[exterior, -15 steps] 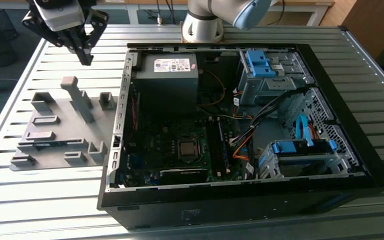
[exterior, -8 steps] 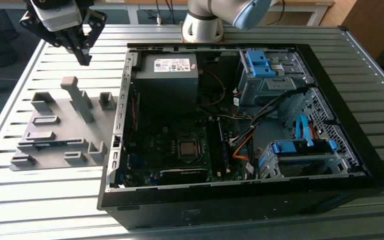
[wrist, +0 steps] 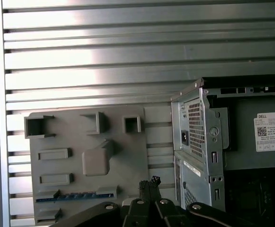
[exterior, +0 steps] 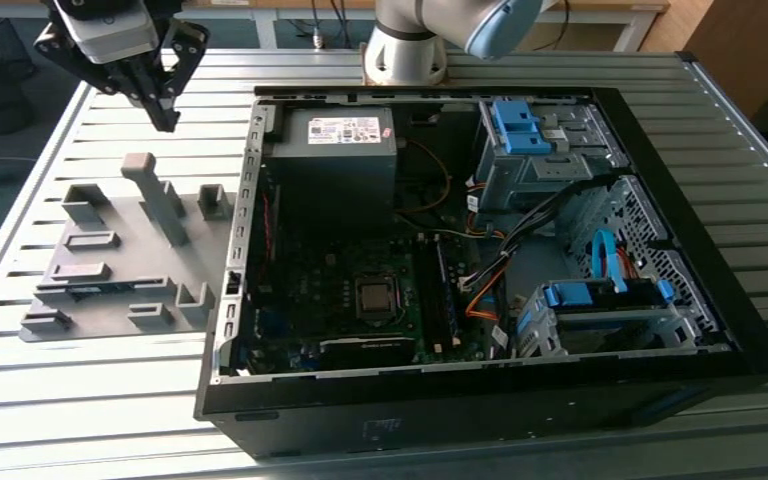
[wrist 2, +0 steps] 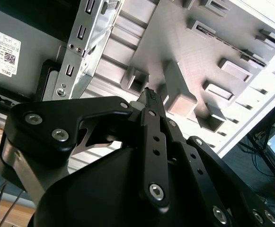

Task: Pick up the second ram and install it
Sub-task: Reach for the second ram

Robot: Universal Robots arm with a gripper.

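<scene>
A: Jaws of the gripper (exterior: pixel 165 122)?

B: Closed, fingertips (wrist: pixel 145 185) pressed together, gripping nothing.

A: Hanging where?

B: Above the slatted table (exterior: pixel 37 400), just past the far end of the grey fixture (exterior: pixel 124 255), off to the exterior view's left of the case (exterior: pixel 491 405). In the second wrist view, lined up close to the fixture's tall post (wrist 2: pixel 175 90).

A: And the ram (exterior: pixel 91 289)?

B: Sitting in a long slot of the fixture, at the end away from the gripper. Seen in the first wrist view as a dark strip with blue glints. Well apart from the fingertips, untouched.

A: Anything else on the fixture?

B: Raised blocks and open pockets around the post.

A: Inside the case?

B: Power supply (exterior: pixel 337 135) at the far end, motherboard (exterior: pixel 344 300) on the floor, blue clips (exterior: pixel 518 125) on the drive bays (exterior: pixel 578 140), loose cables (exterior: pixel 491 270) between.

A: Hidden or hard to read?

B: Slim dark strip (exterior: pixel 440 290) standing on the motherboard beside the socket (exterior: pixel 376 297); cannot tell what. Case cut off at the edge in both wrist views. Arm (exterior: pixel 491 20) cropped by the exterior view's top.
</scene>
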